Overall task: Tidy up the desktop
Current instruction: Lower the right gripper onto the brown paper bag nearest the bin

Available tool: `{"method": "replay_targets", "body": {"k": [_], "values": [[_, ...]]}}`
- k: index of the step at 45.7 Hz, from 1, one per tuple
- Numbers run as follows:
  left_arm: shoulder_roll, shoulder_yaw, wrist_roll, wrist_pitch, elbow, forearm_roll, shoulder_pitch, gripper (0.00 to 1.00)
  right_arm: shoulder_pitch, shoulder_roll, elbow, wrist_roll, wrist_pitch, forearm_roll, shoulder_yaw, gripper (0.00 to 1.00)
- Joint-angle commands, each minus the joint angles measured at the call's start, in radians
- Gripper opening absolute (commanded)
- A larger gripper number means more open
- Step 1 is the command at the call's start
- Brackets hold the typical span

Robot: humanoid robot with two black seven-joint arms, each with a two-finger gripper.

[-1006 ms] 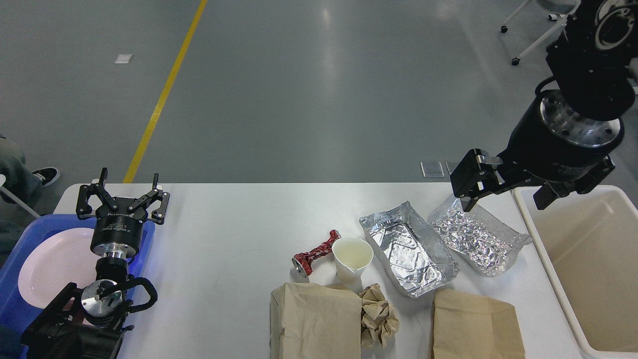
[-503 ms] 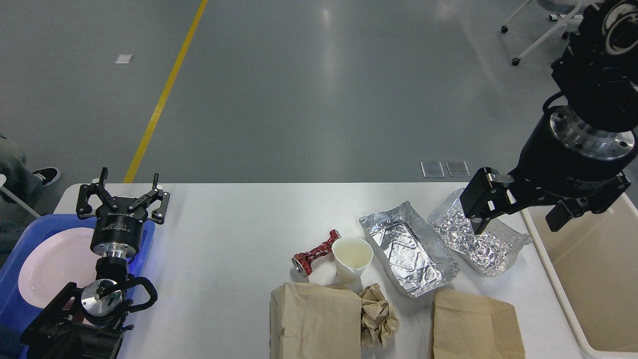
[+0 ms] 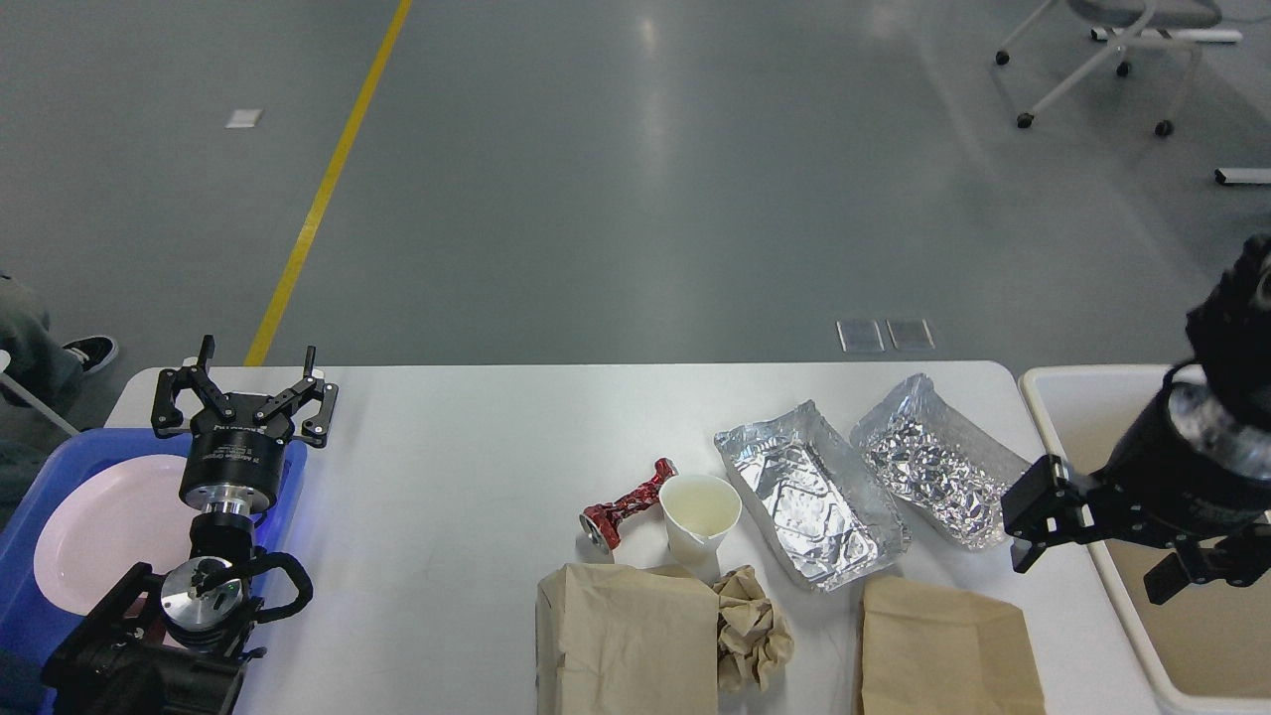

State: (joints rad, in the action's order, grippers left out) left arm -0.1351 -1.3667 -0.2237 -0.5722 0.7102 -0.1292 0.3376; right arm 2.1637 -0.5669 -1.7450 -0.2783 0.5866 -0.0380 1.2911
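The white desktop (image 3: 457, 477) carries litter on its right half: a crushed red can (image 3: 626, 506), a paper cup (image 3: 700, 511), two foil trays (image 3: 809, 501) (image 3: 933, 472), two brown paper bags (image 3: 626, 641) (image 3: 948, 645) and a crumpled paper ball (image 3: 753, 631). My left gripper (image 3: 258, 362) is open and empty at the far left, over the blue tray's corner. My right gripper (image 3: 1090, 581) is open and empty, high over the desktop's right edge, just right of the crinkled foil tray and beside the bin.
A beige bin (image 3: 1067, 397) stands off the desktop's right end. A blue tray (image 3: 60, 462) holding a pale plate (image 3: 99, 526) sits at the left end. A wheeled chair (image 3: 1092, 60) stands on the grey floor far right. A person's shoe (image 3: 89, 348) shows at the left.
My right arm has dropped and drawn back toward me, from above the crinkled foil tray to the desktop's right edge by the bin, still open and empty. The left arm has not moved.
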Motion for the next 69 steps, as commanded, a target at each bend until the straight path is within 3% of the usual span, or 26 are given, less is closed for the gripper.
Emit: {"method": "replay_targets", "body": {"k": [1,8,13,26,37,40,46,55,69], "values": [[0.0,0.0,0.001,0.0,0.0,-0.001,0.0,0.96,-0.168,0.041,0.0,0.021,-0.195,-0.008,-0.012,1.0],[0.0,0.0,0.001,0.0,0.0,-0.001,0.001,0.96,-0.317,0.093,0.0,0.093,-0.41,-0.039,-0.026,1.0],[0.0,0.001,0.001,0.0,0.0,-0.001,0.001,0.96,-0.392,0.128,0.004,0.143,-0.468,-0.069,-0.024,1.0],[0.0,0.0,0.001,0.0,0.0,-0.001,0.001,0.96,-0.645,0.188,0.111,0.136,-0.585,-0.151,-0.076,1.0],[0.0,0.0,0.001,0.0,0.0,-0.001,0.001,0.96,-0.723,0.233,0.176,0.136,-0.6,-0.187,-0.076,1.0],[0.0,0.001,0.001,0.0,0.0,-0.001,0.001,0.96,-0.734,0.233,0.183,0.136,-0.616,-0.174,-0.076,0.88],[0.0,0.001,0.001,0.0,0.0,-0.001,0.001,0.96,-0.754,0.233,0.185,0.136,-0.619,-0.164,-0.076,0.41],[0.0,0.0,0.001,0.0,0.0,-0.001,0.001,0.96,-0.755,0.236,0.185,0.136,-0.617,-0.01,-0.076,0.03],[0.0,0.001,0.001,0.0,0.0,-0.001,0.001,0.96,-0.775,0.262,0.185,0.136,-0.688,0.03,-0.081,0.0]]}}
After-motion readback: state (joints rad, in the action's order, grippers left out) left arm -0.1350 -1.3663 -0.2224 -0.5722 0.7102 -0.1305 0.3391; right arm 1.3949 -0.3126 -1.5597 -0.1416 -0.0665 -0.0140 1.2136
